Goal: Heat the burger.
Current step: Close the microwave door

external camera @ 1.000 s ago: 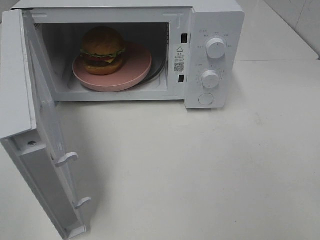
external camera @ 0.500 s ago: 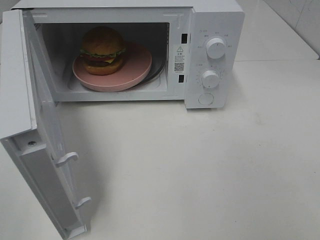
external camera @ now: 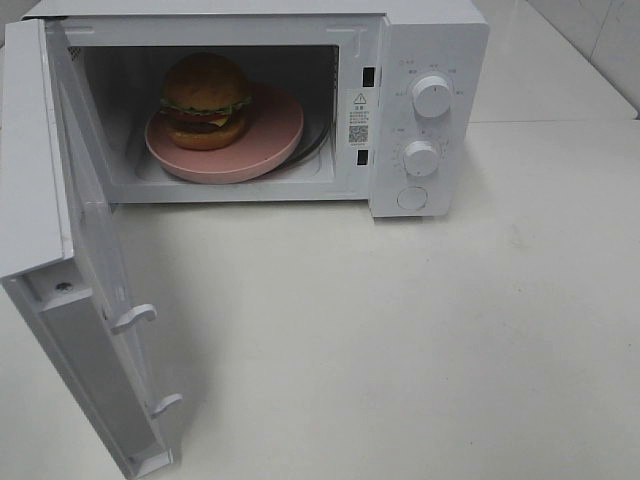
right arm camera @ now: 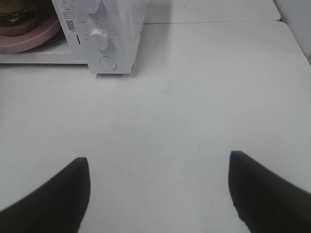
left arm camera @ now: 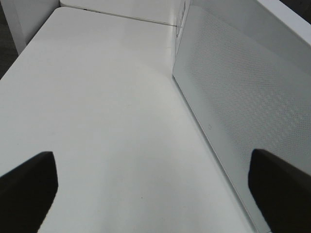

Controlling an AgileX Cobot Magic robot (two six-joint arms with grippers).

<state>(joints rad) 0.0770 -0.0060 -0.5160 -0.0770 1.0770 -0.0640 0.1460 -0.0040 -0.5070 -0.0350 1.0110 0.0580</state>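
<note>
Exterior high view: burger [external camera: 205, 100] sits upright inside the white microwave [external camera: 430, 40], upper left of frame, on a pink plate [external camera: 272, 140], toward the plate's left half. Microwave door [external camera: 95, 270] is swung wide open on its left hinge & runs down to the lower left corner, w/ latch hooks [external camera: 135, 318] on its inner face. Control panel is right of the cavity: upper knob [external camera: 432, 96], lower knob [external camera: 421, 158], round button [external camera: 411, 198] below. White worktop [external camera: 400, 330] fills the lower right. Left wrist view: left pincer [left arm camera: 153, 160] has jaws spread wide w/ only worktop btwn them, gripping nothing. The door's dotted outer panel stands just beside one finger, so the door is btwn this pincer & the cavity. Right wrist view: right pincer [right arm camera: 159, 160] is also open & empty, over worktop in front of the control panel. Lower knob, button, plate edge & a bit of burger show beyond it, well apart from the fingertips.
</note>
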